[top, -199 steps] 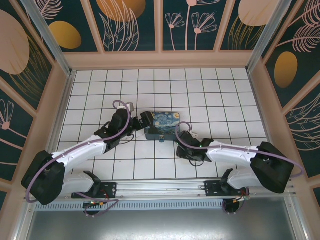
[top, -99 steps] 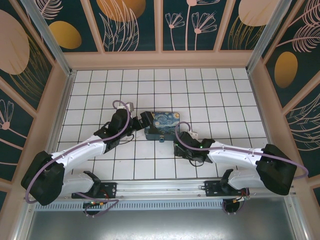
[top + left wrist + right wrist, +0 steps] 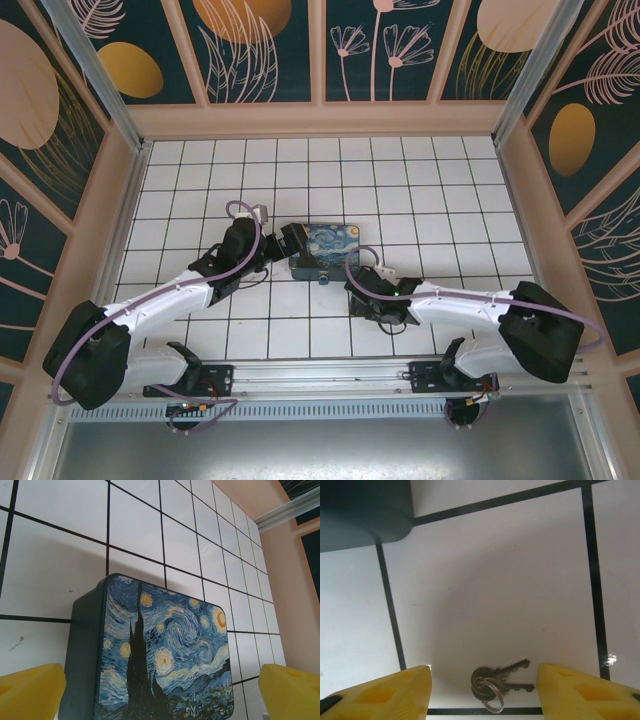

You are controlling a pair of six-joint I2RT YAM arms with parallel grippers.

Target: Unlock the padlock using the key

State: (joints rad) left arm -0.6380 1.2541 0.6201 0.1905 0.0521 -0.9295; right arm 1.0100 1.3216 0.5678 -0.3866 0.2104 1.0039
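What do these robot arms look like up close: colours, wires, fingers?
The left arm and right arm match: slim white segments joined by bulky black housings, with a lilac cable looping alongside each. The fingers at each tip are chunky bright yellow blocks.

You've got a small dull grey-brown metal key (image 3: 482,676) | glossy smooth white-tiled desk (image 3: 495,580) | matt yellow plastic fingers (image 3: 385,692)

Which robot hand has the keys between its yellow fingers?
The right hand: two keys lie in its open grip. The left hand hovers near the painted box instead.
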